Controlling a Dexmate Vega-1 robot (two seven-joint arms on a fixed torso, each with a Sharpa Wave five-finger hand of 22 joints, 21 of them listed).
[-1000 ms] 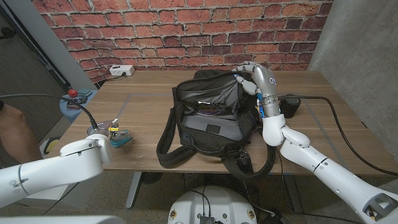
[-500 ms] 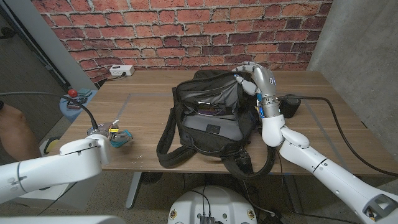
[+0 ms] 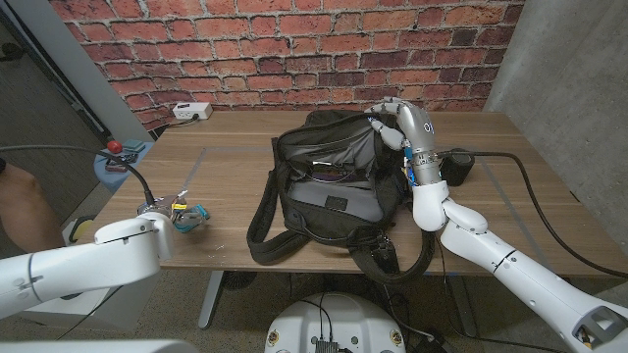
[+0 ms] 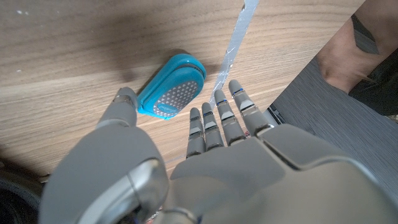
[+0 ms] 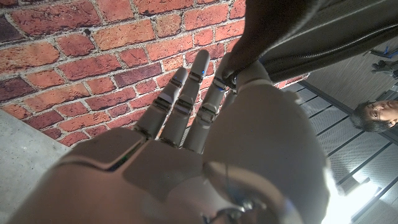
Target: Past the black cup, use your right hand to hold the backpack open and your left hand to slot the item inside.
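Note:
A black backpack stands open at the table's middle. My right hand is raised at its far right rim and pinches the fabric edge between thumb and fingers, lifting the mouth open. The black cup stands right of that arm. The item, a small blue case with a grey perforated face, lies on the wood at the left. My left hand hovers over it with fingers spread and apart, the thumb beside one end, gripping nothing.
A white power strip lies at the table's far left, and a blue stool with a red ball on it stands beyond the left edge. A black cable crosses the right side. A person's arm is beside the table.
My left hand has edged slightly closer to the blue item. The right hand and the backpack have stayed as they were.

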